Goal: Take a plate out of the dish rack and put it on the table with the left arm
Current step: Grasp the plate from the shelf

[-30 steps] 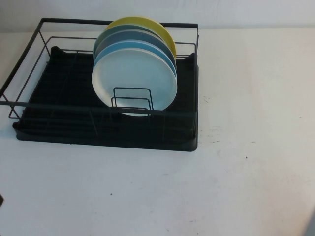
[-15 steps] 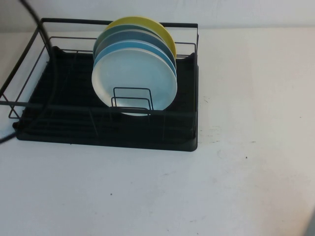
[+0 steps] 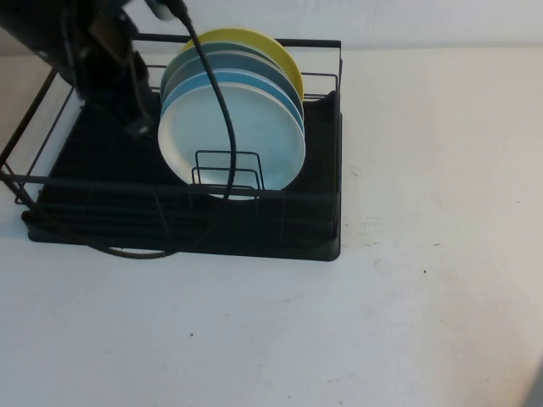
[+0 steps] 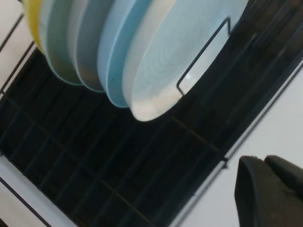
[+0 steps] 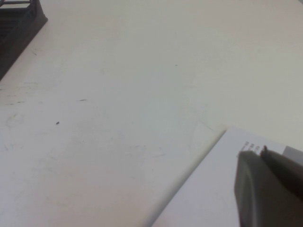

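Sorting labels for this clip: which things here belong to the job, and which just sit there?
Job: white plate, front of stack; dish rack; table; left tool over rack.
Bystanders: blue plate, grey plate, yellow plate; right tool, parked over table.

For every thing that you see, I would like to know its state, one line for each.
plate: upright in the rack, frontmost of the stack, not gripped.
sky-blue plate: upright, right behind it.
yellow plate: upright, rearmost.
dish rack: flat on the table, holding all the plates.
table: bears the rack.
left gripper: over the rack's left part, beside the plates, holding nothing.
right gripper: over bare table, away from the rack.
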Motion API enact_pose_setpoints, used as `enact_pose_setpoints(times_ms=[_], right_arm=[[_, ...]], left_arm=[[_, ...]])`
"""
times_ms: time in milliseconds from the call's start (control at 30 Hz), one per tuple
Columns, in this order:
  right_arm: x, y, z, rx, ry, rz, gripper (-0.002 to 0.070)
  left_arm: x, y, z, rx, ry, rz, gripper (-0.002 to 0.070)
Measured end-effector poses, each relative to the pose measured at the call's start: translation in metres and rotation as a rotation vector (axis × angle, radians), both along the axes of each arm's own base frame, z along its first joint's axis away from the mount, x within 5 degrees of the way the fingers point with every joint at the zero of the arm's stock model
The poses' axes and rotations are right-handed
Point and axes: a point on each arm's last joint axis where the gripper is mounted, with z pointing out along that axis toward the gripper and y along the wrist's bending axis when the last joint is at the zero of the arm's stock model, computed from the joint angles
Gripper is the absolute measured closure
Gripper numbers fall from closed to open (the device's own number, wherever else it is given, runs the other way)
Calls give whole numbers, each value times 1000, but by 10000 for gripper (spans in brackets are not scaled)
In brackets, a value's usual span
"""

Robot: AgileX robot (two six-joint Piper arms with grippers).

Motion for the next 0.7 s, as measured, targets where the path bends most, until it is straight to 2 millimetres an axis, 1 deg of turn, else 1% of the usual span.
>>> enact_pose_setpoints(times_ms=[67, 133, 200, 233, 300, 467, 500, 567, 700], right_arm=[[0, 0, 0, 0, 0, 0, 696], [0, 0, 0, 0, 0, 0, 696], [0, 0, 0, 0, 0, 0, 696], [0, 0, 0, 0, 0, 0, 696], [0, 0, 0, 0, 0, 0, 696], [0, 0, 0, 0, 0, 0, 696], [0, 0, 0, 0, 0, 0, 696], [0, 0, 0, 0, 0, 0, 696], [0, 0, 0, 0, 0, 0, 696]], left_arm=[[10, -14, -13, 69, -26, -29, 682], [18, -25, -20, 117, -74, -44, 681], [24, -35, -25, 128, -126, -62, 672], [28, -41, -27, 125, -153, -73, 656], [32, -49, -29, 113, -200, -105, 601], [44, -65, -35, 58, -277, -150, 363], [45, -67, -36, 52, -283, -151, 328], [50, -70, -43, 48, -287, -153, 295], [59, -75, -55, 54, -284, -162, 289]])
